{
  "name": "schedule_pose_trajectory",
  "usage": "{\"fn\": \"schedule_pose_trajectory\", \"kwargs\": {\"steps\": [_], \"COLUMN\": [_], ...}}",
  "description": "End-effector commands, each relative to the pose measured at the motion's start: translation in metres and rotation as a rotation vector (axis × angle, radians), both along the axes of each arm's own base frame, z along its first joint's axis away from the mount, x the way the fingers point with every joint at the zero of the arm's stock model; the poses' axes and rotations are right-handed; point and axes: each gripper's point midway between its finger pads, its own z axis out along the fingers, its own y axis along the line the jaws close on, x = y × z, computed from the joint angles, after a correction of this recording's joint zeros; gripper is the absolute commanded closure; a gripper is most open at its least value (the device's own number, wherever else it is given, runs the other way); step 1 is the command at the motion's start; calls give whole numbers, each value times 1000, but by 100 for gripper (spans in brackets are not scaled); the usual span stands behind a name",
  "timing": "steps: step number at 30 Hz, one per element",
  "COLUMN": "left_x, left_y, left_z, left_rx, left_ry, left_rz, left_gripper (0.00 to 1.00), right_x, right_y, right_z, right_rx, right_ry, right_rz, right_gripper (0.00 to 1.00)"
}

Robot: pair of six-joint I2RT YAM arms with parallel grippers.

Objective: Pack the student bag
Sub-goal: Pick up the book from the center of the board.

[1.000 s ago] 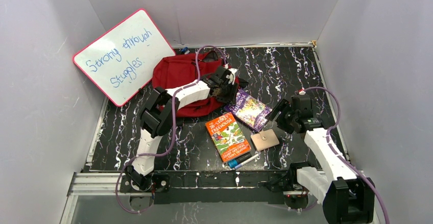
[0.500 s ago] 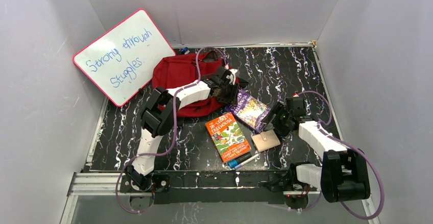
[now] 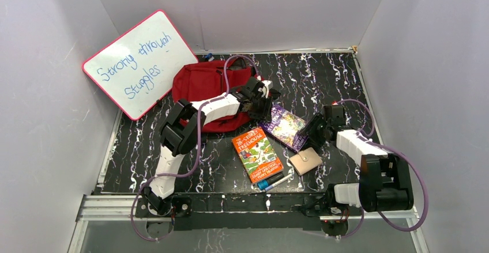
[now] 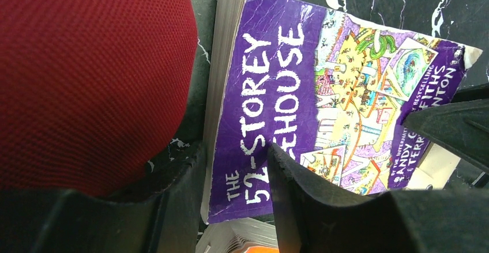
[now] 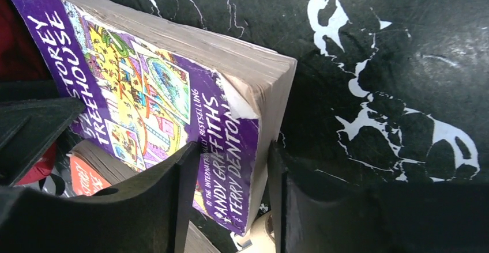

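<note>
Lying at upper centre-left of the overhead frame, the student bag (image 3: pixel 202 83) is seen on the black marbled table (image 3: pixel 328 74). It is partly covered by the left arm, just right of the leaning whiteboard (image 3: pixel 138 63). A purple book (image 3: pixel 285 125) at centre frame is flanked by both grippers. Left gripper (image 4: pixel 236 152): fingers are clamped on the book's title-end corner, with red bag fabric just beside it at left of the wrist frame. Right gripper (image 5: pixel 233 149): fingers are set either side of the author-end corner, one over the cover, one by the page edge; whether it is pinched cannot be told. An orange book (image 3: pixel 257 154), beige wallet (image 3: pixel 305 161) and pen (image 3: pixel 275 181) are seen lower centre, the wallet near the right gripper.
</note>
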Motion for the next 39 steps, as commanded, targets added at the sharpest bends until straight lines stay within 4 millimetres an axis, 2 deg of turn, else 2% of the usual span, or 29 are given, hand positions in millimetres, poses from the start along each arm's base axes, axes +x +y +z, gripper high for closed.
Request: {"fn": "schedule_pose_trajectory", "kwargs": {"steps": [1,7,12,18,21,25,27,29,36,39], "left_x": [-31,-24,-13,1,-1,-15,-24,-32,-44,-45], "left_y": [-7,-6,-10,-12,-7,1,6,8,-3,-7], "left_z": [-12,-7,16,64,98,118,121,120,89,84], "left_rx": [-2,8,-9,-51,-136,-225,-247,-229,1,57], "left_ry": [82,49,-13,-167,-323,-533,-614,-693,-977,-1108], "left_rz": [-55,-42,-39,-70,-107,-224,-270,-323,-546,-603], "left_gripper": [61,60,60,54,50,36,28,25,25,25], "right_x": [31,27,22,27,33,41,45,47,52,52], "right_y": [15,4,-1,-2,-3,-4,-3,-1,6,7], "right_z": [39,54,55,64,73,82,84,88,107,112], "right_rx": [63,0,-26,-35,-48,-58,-58,-52,-14,-8], "right_ry": [-146,-192,-207,-223,-240,-243,-236,-230,-242,-248], "right_rz": [45,29,26,27,26,28,36,44,68,75], "right_gripper": [53,84,100,100,100,100,100,100,100,100]}}
